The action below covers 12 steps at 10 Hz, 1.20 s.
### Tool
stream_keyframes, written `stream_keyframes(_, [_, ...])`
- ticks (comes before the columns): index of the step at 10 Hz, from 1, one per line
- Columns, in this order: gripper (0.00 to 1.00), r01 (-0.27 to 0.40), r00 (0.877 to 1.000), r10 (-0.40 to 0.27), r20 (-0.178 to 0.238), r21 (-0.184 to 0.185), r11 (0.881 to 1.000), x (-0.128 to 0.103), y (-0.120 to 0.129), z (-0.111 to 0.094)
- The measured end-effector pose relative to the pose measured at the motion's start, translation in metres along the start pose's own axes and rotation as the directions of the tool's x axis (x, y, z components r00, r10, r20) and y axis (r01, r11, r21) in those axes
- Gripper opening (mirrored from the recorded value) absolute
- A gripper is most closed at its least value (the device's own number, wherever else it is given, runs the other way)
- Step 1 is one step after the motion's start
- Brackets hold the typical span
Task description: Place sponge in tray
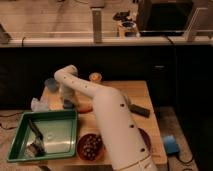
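Note:
The green tray (50, 116) sits at the table's front left, with a dark tool and a small item lying inside it. My gripper (65, 98) hangs at the end of the white arm (100, 105), just behind the tray's far right corner. It is directly over a small blue object (68, 104) that looks like the sponge. The gripper hides most of that object, and I cannot tell whether it is held.
A blue cup (50, 84) and a clear crumpled wrapper (38, 104) stand left of the gripper. An orange item (95, 77) is behind it and an orange piece (85, 107) lies to its right. A bowl of dark bits (90, 146) and a dark block (139, 110) are nearby.

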Motion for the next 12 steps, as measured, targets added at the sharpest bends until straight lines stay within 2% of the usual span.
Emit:
stream_keyframes(3, [0.24,-0.002,1.000,0.002,-0.001,-0.001,1.000,0.001,0.002,-0.005])
stream_keyframes(5, [0.06,0.000,1.000,0.000,0.000,-0.001,1.000,0.000,0.001,-0.005])
stream_keyframes(7, [0.05,0.005,1.000,-0.005,-0.004,0.004,1.000,-0.001,-0.001,-0.006])
stream_keyframes(8, [0.01,0.019,1.000,-0.019,-0.018,0.025,0.999,-0.002,-0.002,-0.015])
stream_keyframes(12, [0.00,0.122,0.991,-0.118,-0.054,0.077,0.990,-0.006,-0.009,-0.069])
